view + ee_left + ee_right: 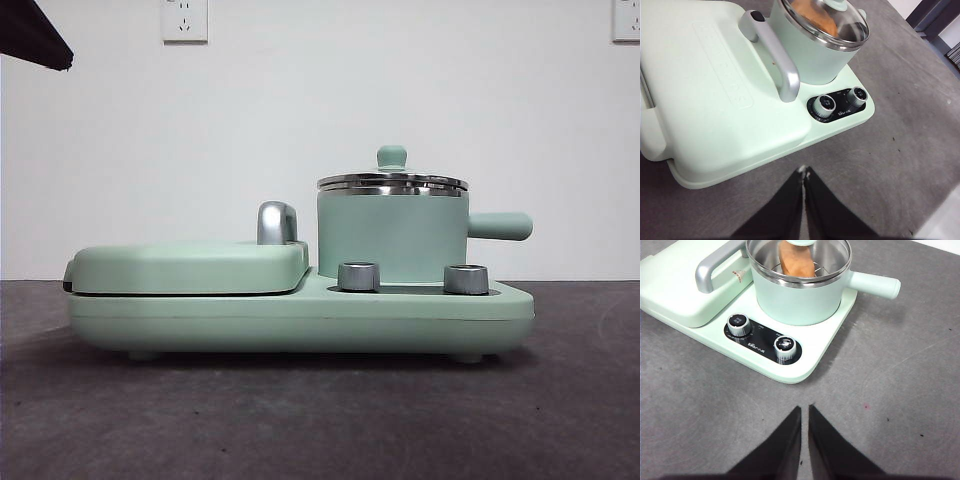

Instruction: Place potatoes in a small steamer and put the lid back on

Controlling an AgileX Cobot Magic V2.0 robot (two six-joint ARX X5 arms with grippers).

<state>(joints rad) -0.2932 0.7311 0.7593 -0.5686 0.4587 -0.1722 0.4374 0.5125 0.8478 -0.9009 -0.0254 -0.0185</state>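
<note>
1. One potato [796, 262] lies inside the one small steamer [392, 237], with one lid [392, 180] on top.
2. Two dials [739, 324] face front.
3. Left gripper [803, 173] and right gripper [804, 408] hover over the counter [890, 390], fingers together.

Mint-green cooker base [300, 320] on grey table [320, 420]; closed grill plate [190, 268], chrome handle [277, 222]; 2 steel knobs [359, 276] [466, 279]; 2 wall sockets [184, 19].

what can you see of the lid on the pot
The lid is round and flat, with a shiny steel rim, a clear glass pane and a small mint-green knob on top. It sits level and closed on the green pot. Through the glass the orange-brown potato shows inside. Nothing else touches it.
</note>
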